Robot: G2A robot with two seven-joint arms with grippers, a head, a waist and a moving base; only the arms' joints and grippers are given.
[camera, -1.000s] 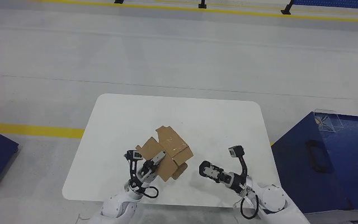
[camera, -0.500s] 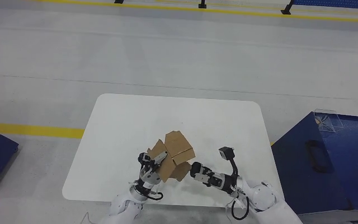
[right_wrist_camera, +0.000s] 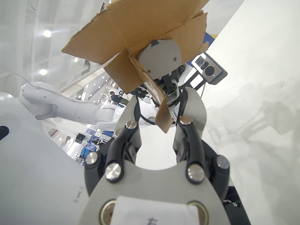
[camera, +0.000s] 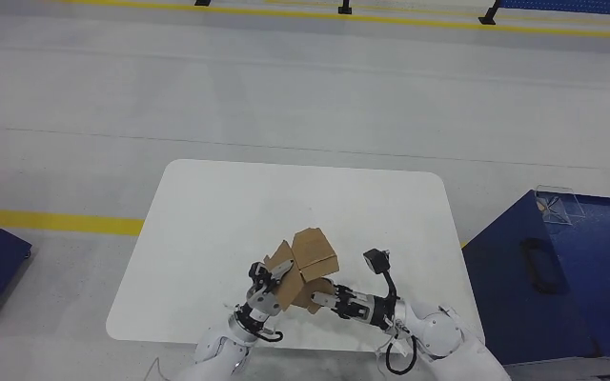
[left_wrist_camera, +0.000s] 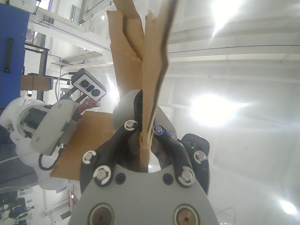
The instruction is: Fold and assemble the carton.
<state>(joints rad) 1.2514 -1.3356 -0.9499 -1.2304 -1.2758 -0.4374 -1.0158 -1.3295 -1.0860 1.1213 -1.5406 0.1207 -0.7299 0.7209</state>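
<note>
A brown cardboard carton (camera: 305, 262), partly folded with loose flaps, is held tilted above the front part of the white table (camera: 200, 229). My left gripper (camera: 275, 290) is under the carton's left side. In the left wrist view this gripper (left_wrist_camera: 147, 120) is shut on a thin flap of the carton (left_wrist_camera: 127, 54). My right gripper (camera: 320, 296) is at the carton's lower right. In the right wrist view it (right_wrist_camera: 163, 95) is open, and a hanging flap corner (right_wrist_camera: 161, 114) of the carton (right_wrist_camera: 150, 12) lies between its fingers without being pinched.
The two arms are close together near the table's front edge. A blue cabinet (camera: 543, 276) stands off the table's right side. Bare table top lies behind and to the left of the carton.
The carton has been carried to the right and tipped more upright. My left arm moved right with it. My right gripper moved left, up to the carton's lower flap.
</note>
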